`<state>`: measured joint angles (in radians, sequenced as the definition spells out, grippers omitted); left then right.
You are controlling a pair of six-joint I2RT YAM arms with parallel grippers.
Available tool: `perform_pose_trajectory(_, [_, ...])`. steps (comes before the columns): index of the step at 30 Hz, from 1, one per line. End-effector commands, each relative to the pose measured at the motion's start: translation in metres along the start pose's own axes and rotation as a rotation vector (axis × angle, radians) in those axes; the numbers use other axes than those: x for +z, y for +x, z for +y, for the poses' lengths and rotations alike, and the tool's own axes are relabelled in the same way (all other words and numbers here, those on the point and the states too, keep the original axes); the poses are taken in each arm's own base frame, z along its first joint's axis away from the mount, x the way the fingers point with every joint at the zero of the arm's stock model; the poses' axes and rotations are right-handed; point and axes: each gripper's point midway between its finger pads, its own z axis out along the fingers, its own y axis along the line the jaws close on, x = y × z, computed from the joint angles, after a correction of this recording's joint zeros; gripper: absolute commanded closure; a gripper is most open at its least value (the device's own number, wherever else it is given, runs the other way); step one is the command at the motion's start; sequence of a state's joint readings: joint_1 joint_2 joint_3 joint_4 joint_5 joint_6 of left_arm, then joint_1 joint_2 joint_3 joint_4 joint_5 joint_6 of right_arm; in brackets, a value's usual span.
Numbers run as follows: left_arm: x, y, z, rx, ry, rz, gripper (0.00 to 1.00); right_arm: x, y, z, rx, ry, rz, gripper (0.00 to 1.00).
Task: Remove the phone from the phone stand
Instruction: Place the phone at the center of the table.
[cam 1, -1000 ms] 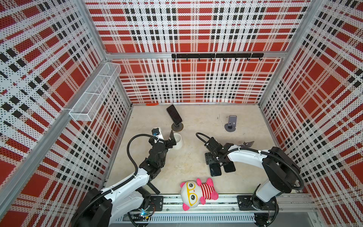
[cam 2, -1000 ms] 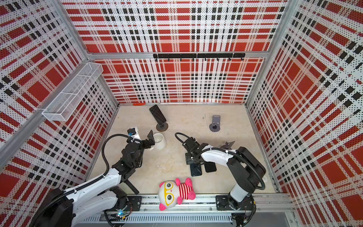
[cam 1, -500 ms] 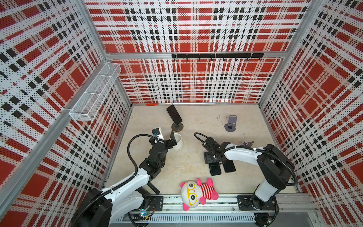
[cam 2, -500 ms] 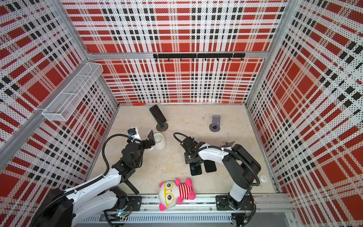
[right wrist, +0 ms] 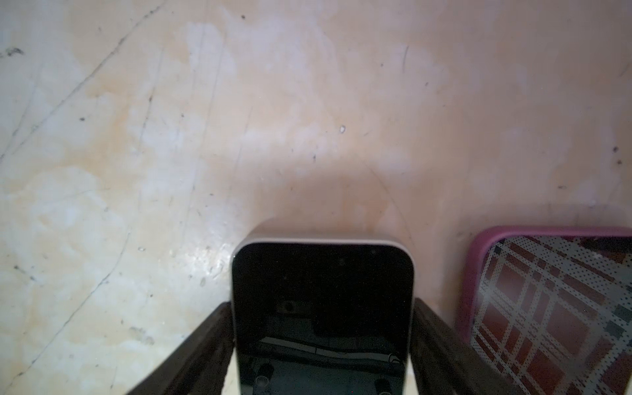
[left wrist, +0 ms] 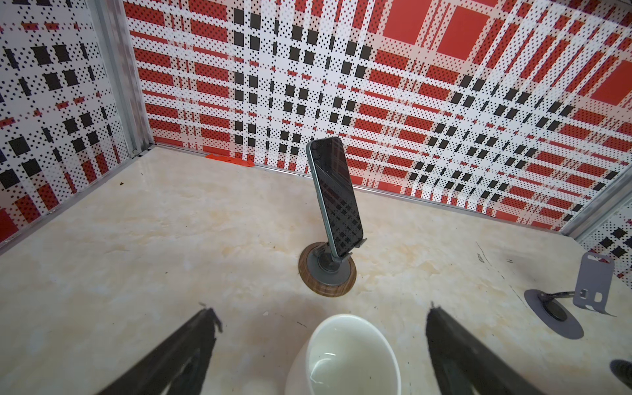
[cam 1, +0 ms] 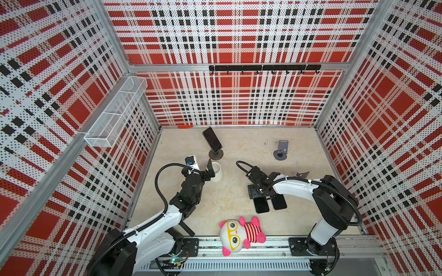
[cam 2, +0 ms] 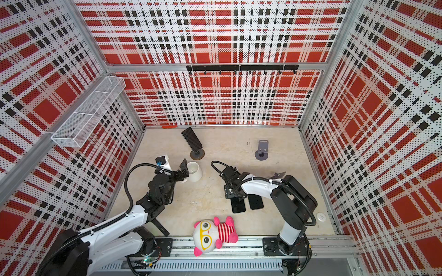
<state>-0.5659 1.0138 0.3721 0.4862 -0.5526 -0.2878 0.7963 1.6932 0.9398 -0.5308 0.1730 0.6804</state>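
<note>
Left gripper (cam 1: 202,167) wide open by the cup (cam 1: 216,173); next I reach past it for the propped phone (cam 1: 212,139). Right gripper (right wrist: 321,306): can't tell its grip.

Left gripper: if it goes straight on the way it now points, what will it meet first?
Most likely the cup, just ahead of the left gripper and in line with its open jaws. If the path passes above its rim, which depth leaves unclear, the phone on its stand comes next.
</note>
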Motion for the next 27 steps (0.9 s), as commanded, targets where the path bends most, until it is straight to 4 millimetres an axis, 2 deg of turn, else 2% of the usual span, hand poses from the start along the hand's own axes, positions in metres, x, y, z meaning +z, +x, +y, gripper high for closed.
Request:
perform_pose_trajectory(1, [-0.001,-0.004,0.001,-0.019,0.008,-0.019,0.02,-0.003,0.001,0.001,0.012,0.001,0.004,0.19])
perform_pose_trajectory(6, [-0.001,-0.004,0.001,-0.021,0.006,-0.019,0.02,-0.020,-0.014,0.005,0.021,-0.033,-0.066,0.13])
perform_pose_trajectory(16, [-0.001,-0.004,0.000,-0.020,0.014,-0.018,0.02,-0.055,-0.051,0.001,0.039,-0.034,-0.208,0.13])
perform_pose_trajectory(19, [0.000,-0.004,-0.001,-0.022,0.019,-0.016,0.02,-0.061,-0.060,-0.018,0.055,0.016,-0.238,0.14])
perform_pose_trajectory(22, [-0.001,-0.004,-0.002,-0.023,0.024,-0.016,0.02,-0.069,-0.064,-0.046,0.105,0.060,-0.268,0.14])
perform_pose_trajectory(27, [-0.002,-0.007,-0.001,-0.019,0.023,-0.024,0.02,-0.106,-0.073,-0.093,0.178,0.161,-0.364,0.16])
